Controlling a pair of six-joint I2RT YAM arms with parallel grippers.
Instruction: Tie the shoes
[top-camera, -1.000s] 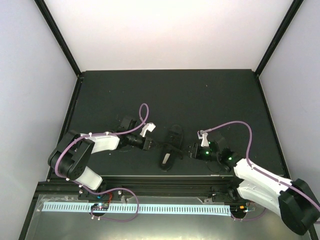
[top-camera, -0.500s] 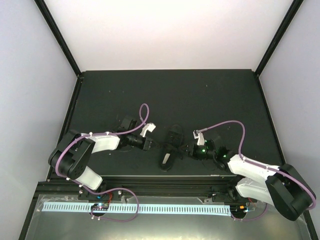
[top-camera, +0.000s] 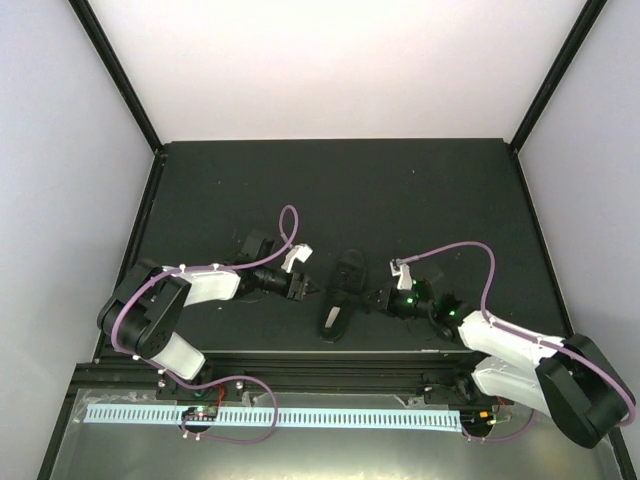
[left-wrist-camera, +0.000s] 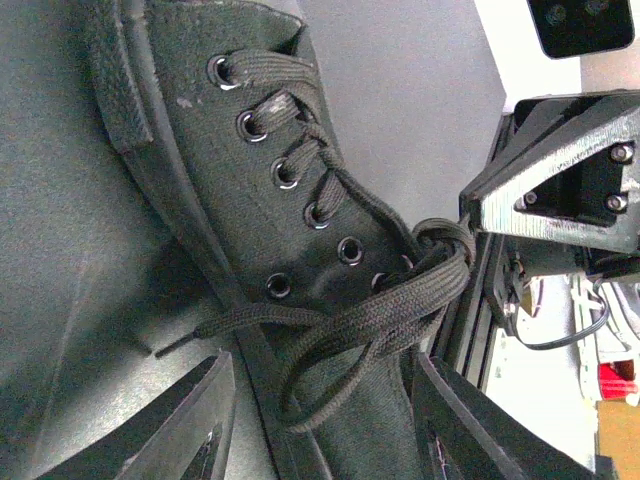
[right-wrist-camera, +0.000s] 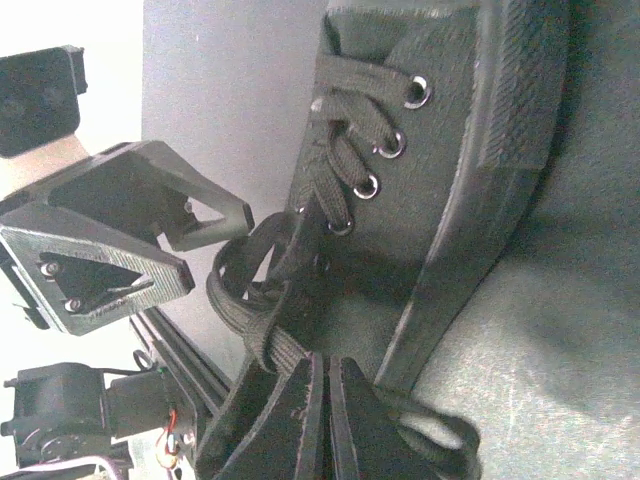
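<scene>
The black shoe lies on the mat between my two arms, toe pointing away, pale lining at its near end. My left gripper sits at its left side. In the left wrist view the shoe fills the frame, and a loose loop of lace lies between the open left gripper without touching its fingers. My right gripper is at the shoe's right side. In the right wrist view the right gripper is shut, with a flat lace running into it beside the shoe.
The black table mat stretches behind the shoe to white walls. A metal rail runs along the near edge just below the shoe's heel. Purple cables arch over both wrists.
My left gripper has opened and let go of the lace. My right gripper has moved in toward the shoe and closed on the lace.
</scene>
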